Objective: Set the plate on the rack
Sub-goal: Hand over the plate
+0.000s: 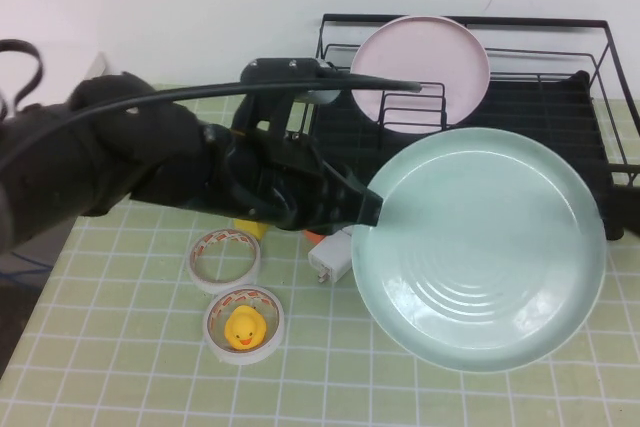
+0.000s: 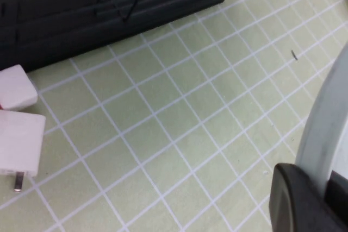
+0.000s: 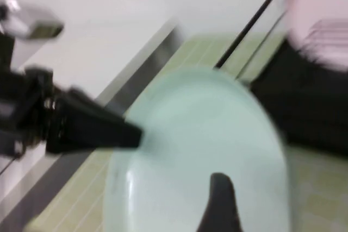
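Left gripper [image 1: 372, 215] jaws clamp plate [image 1: 485, 257] rim; right gripper [image 3: 220, 210] jaws wide, empty beside it (stiff, slippery, breakable).

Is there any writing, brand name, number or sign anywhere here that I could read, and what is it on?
None: no readable text in any view.
Pale mint-green round plate, held at its rim by the shut left gripper: plain.
Pale pink round plate in the black wire rack: plain.
White tape rolls: reddish print inside their cores, too small to read; yellow rubber duck, white plug adapter: no visible print.
Right gripper, open beside the green plate: unmarked.
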`<state>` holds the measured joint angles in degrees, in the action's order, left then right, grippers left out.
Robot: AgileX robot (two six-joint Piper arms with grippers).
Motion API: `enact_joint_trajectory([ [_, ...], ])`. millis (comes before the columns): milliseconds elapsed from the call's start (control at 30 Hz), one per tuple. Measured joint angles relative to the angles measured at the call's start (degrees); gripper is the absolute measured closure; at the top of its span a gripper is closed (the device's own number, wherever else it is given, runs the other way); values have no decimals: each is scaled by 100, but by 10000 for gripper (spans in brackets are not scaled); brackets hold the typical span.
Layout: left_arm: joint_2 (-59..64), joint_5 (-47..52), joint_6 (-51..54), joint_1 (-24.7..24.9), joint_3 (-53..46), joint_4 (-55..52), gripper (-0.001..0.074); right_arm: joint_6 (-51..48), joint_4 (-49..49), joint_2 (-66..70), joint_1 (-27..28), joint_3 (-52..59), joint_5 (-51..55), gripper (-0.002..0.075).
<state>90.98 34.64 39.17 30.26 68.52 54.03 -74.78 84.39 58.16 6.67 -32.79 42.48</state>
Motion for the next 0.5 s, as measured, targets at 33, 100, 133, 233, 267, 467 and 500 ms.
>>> enact_joint_trajectory([
  [33,-80,-27,0,0,-47,0,733,-110,0,329,0,-104,236,218],
  [100,-165,-27,0,0,-70,46,733,-384,15,955,0,-324,960,218],
  [133,-192,-53,13,0,-80,108,733,-496,73,1187,0,-393,1335,218],
  [233,-205,-134,24,0,-100,261,733,-849,182,1875,-78,-574,2087,218],
  [267,-205,-158,24,0,-100,290,733,-946,182,2061,-138,-609,2202,222],
  [467,-205,-290,82,0,-104,413,733,-1471,136,2627,-637,-643,2184,354],
  [500,-205,-320,107,0,-104,413,733,-1591,136,2651,-698,-643,2095,354],
])
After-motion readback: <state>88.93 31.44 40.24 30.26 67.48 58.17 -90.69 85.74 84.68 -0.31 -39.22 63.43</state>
